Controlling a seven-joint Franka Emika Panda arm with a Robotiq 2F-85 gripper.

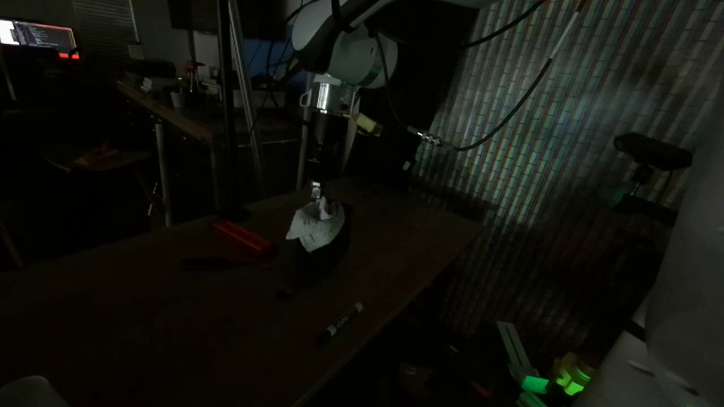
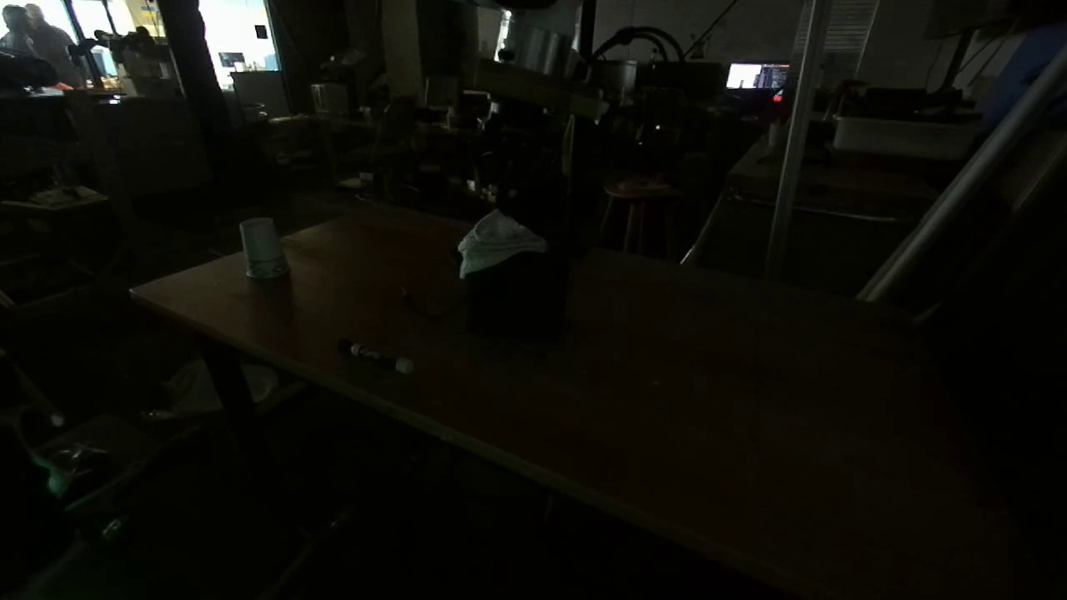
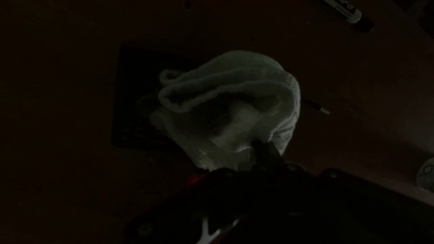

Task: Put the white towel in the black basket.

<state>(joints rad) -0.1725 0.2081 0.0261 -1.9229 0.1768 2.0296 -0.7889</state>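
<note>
The white towel (image 1: 314, 230) is bunched over the top of the black basket (image 2: 518, 296), with folds hanging past one corner of the rim. In an exterior view the white towel (image 2: 498, 242) rises to a tent-like peak. Directly above, my gripper (image 1: 317, 193) points down with its jaws together at that peak, apparently pinching the cloth. The wrist view has the gripper (image 3: 258, 151) against the near part of the towel (image 3: 234, 73); poor light hides the exact contact. Part of the basket (image 3: 134, 108) shows dark beside the folds, while its inside is mostly covered.
The room is very dark. On the wooden table (image 2: 708, 375) lie a marker (image 2: 379, 358), a red flat object (image 1: 243, 237) and a thin cable end (image 3: 320, 109). A pale upturned cup (image 2: 263, 248) stands near the table's corner. Metal poles (image 1: 240, 85) rise behind.
</note>
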